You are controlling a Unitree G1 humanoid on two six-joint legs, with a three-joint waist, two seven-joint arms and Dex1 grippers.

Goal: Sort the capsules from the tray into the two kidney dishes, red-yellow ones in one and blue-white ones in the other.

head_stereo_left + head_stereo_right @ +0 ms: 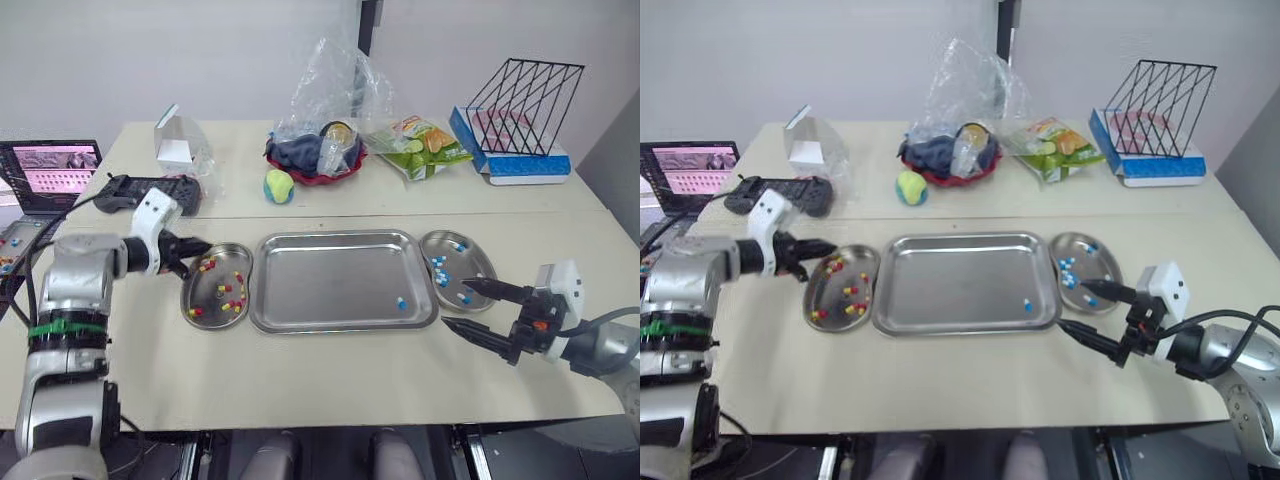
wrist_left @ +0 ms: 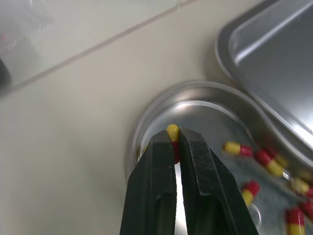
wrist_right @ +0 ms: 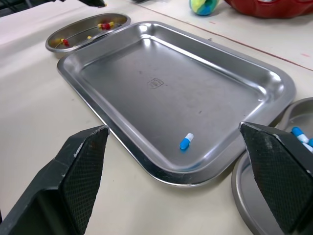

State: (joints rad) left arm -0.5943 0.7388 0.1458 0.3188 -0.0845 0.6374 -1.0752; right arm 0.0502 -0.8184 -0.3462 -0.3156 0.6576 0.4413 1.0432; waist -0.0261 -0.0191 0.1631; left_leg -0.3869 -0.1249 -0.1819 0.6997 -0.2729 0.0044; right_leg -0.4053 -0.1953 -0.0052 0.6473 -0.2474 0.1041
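Observation:
The steel tray (image 1: 330, 290) lies mid-table with one blue-white capsule (image 1: 401, 302) near its front right corner. On its left, a kidney dish (image 1: 200, 300) holds several red-yellow capsules (image 1: 228, 290). The kidney dish (image 1: 478, 262) on the right holds several blue-white capsules (image 1: 440, 272). My left gripper (image 1: 200, 249) hangs over the left dish's far rim, shut on a red-yellow capsule (image 2: 172, 135). My right gripper (image 1: 463, 309) is wide open just right of the tray's front right corner, in front of the right dish. The lone capsule (image 3: 186, 141) lies between its fingers' line of sight.
Behind the tray sit a green-yellow ball (image 1: 278, 185), a red bowl with cloth under a clear bag (image 1: 325, 150), a snack packet (image 1: 420, 145) and a black wire rack (image 1: 520, 100). A black controller (image 1: 140, 190) and a laptop (image 1: 50, 172) sit at the left.

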